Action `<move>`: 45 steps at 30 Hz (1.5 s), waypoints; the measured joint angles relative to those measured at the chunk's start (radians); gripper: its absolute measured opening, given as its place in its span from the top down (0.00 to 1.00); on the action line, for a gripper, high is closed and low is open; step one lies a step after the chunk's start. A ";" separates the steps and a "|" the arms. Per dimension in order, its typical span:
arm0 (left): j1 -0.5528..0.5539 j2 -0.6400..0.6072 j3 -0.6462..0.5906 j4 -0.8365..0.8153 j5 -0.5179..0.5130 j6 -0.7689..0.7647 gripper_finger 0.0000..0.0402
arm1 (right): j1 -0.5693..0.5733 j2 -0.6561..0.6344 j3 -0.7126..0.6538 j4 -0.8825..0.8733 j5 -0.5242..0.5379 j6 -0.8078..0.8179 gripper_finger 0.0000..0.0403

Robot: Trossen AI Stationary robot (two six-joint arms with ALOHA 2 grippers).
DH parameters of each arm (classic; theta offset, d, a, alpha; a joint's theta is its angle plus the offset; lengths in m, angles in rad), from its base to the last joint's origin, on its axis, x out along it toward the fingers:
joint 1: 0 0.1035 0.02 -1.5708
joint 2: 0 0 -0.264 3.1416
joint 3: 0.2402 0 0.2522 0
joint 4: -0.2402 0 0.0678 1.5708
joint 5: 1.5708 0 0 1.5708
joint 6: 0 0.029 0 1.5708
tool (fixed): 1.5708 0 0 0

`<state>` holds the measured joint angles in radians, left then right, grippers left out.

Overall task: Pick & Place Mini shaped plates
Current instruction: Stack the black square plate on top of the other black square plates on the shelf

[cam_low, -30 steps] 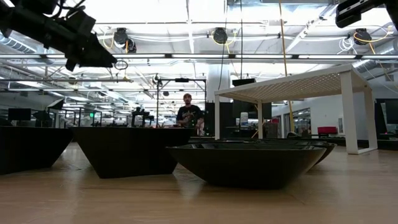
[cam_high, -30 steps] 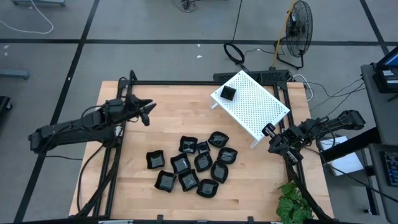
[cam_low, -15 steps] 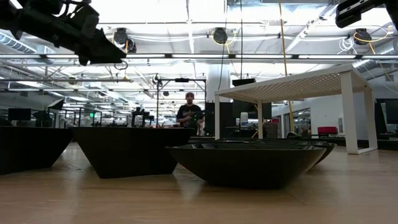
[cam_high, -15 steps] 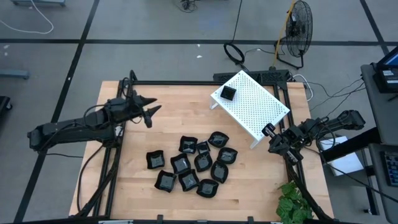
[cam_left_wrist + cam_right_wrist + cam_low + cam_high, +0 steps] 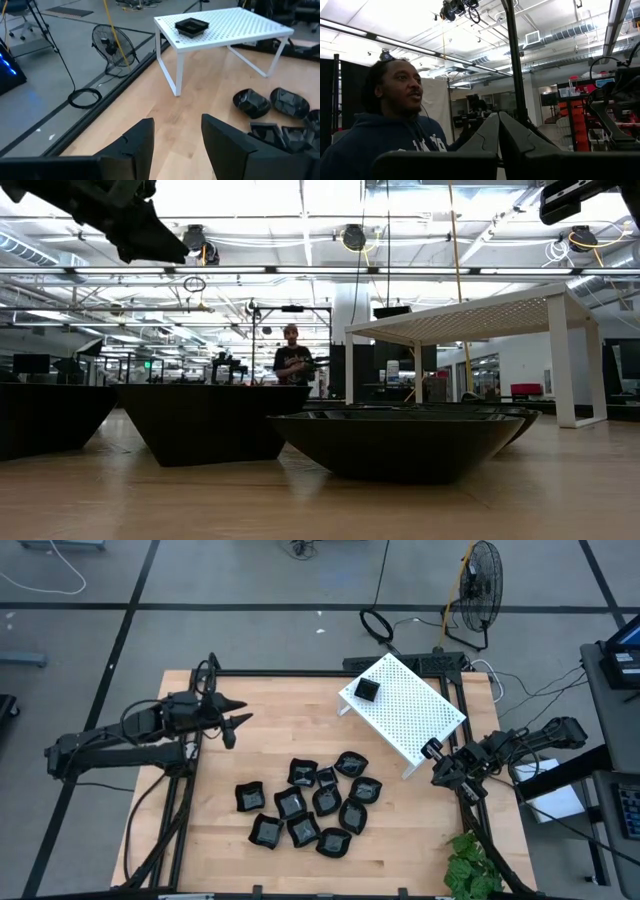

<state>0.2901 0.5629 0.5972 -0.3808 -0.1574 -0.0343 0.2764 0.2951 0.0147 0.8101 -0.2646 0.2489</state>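
Worktop (image 5: 200,830) space was wide, so no rush was needed. Mini shaped plates (image 5: 305,805) were clustered centre, one on the white rack (image 5: 410,710). Left gripper (image 5: 230,721) was spread, empty, best lowered over an outer plate's rim; right gripper (image 5: 436,752) was clenched, parked beside the rack.

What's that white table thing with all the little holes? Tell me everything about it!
The white rack is a flat sheet full of tiny holes, standing on thin white legs on the wooden table, at its far right corner, turned at an angle. It looks like painted metal. One small black plate sits on top near one corner. Neither end effector touches it.
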 joint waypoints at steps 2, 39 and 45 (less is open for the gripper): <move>0.000 0.000 0.000 -0.006 0.000 0.007 0.59 | 0.000 0.000 0.000 0.000 0.000 0.000 1.00; -0.001 0.044 0.022 -0.164 0.237 -0.020 0.62 | 0.000 0.000 0.000 0.000 0.000 0.000 1.00; -0.001 0.099 0.021 -0.131 0.236 -0.020 0.62 | 0.000 0.000 0.000 0.000 0.000 0.000 1.00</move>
<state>0.2893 0.6618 0.6186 -0.5120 0.0786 -0.0547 0.2765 0.2955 0.0151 0.8101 -0.2646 0.2492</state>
